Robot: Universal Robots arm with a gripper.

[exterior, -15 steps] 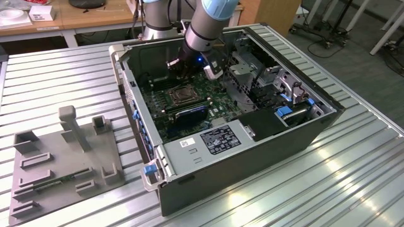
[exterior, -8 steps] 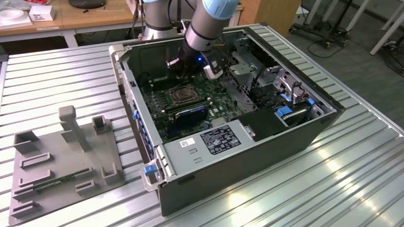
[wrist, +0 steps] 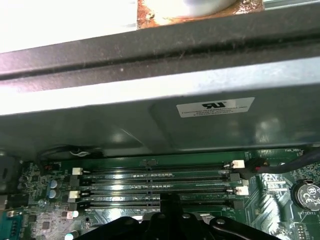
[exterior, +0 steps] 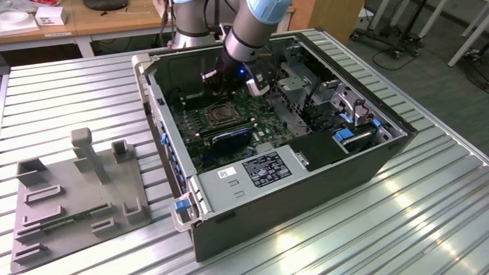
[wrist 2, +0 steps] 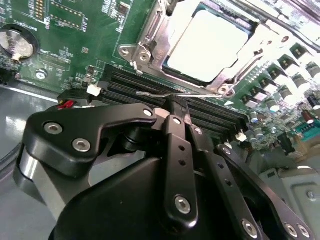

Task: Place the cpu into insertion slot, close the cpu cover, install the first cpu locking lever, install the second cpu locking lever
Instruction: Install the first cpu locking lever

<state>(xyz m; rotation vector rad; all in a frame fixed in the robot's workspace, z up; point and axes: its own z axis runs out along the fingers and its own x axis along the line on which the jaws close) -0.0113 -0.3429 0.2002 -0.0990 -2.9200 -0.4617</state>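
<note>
Pincer (wrist 2: 179,103) just beside cpu (wrist 2: 207,46)

The arm (exterior: 256,23) stands at the far edge of the tabletop (exterior: 68,97) and slants steeply down, its wrist (exterior: 243,54) low, with the black claw (exterior: 216,77) pointing downward. In the second wrist view its two fingers (wrist 2: 175,145) are drawn together, tips meeting.

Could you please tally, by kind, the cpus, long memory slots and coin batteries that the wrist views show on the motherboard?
cpu: 1
memory slots: 4
coin battery: 1
Total: 6
</note>
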